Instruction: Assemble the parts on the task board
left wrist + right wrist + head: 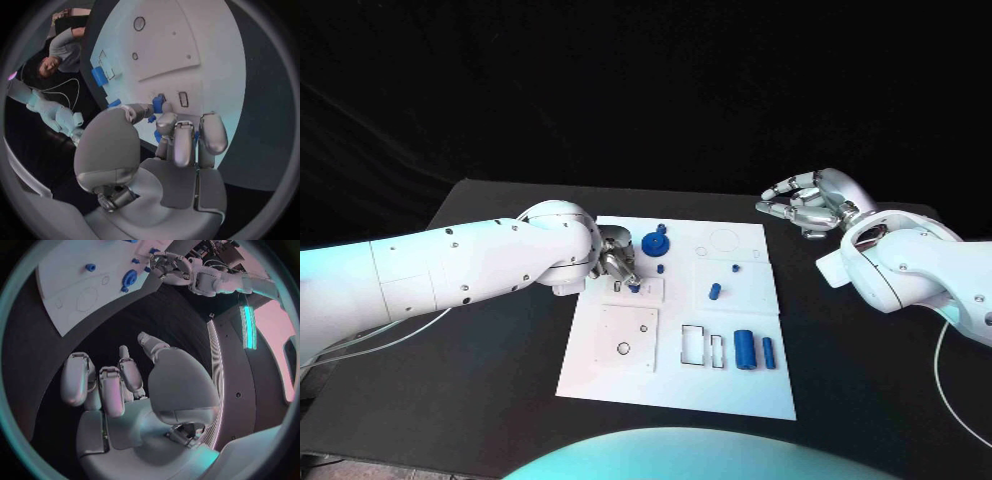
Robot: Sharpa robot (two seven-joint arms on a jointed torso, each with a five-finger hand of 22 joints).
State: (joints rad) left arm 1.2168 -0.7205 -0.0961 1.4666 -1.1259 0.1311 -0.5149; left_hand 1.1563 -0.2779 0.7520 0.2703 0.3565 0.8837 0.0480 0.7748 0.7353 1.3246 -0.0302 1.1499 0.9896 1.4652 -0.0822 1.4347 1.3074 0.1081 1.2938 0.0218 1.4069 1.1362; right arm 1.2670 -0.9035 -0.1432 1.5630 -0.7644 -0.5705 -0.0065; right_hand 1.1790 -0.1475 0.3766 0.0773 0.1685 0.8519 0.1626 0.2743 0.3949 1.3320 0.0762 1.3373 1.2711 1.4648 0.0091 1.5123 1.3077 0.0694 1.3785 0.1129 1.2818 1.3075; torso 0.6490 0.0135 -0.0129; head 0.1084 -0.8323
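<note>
1. The black counter [488, 330] carries everything, with the white task board [733, 385] lying flat in the middle of it.
2. The left hand [620, 262] is down over the board's left side. In the left wrist view its fingers [182, 140] are curled down around a small blue part [158, 104] right at a slot. It looks pinched between thumb and fingers to us, so we'd call that a hold, though contact is partly hidden.
3. The right hand [805, 205] hangs off the board past its far right corner, fingers [103, 385] loosely curled with nothing in them.
4. The blue gear-like disc [656, 245] sits just beside the left hand on the far part of the board. We'd guess hard plastic, light and stiff, a bit slick, so take it by the rim.
5. Two blue cylinders [751, 350] lie side by side near the board's right edge. Probably rigid and light, apt to roll, so grip them across the middle.
6. Recesses: the rectangular outlines [701, 345] next to the cylinders look unfilled, and so does the round hole [622, 348] in the raised square plate.
7. The small blue peg [714, 292] mid-board is tiny, so we reckon a fingertip pinch from above.
</note>
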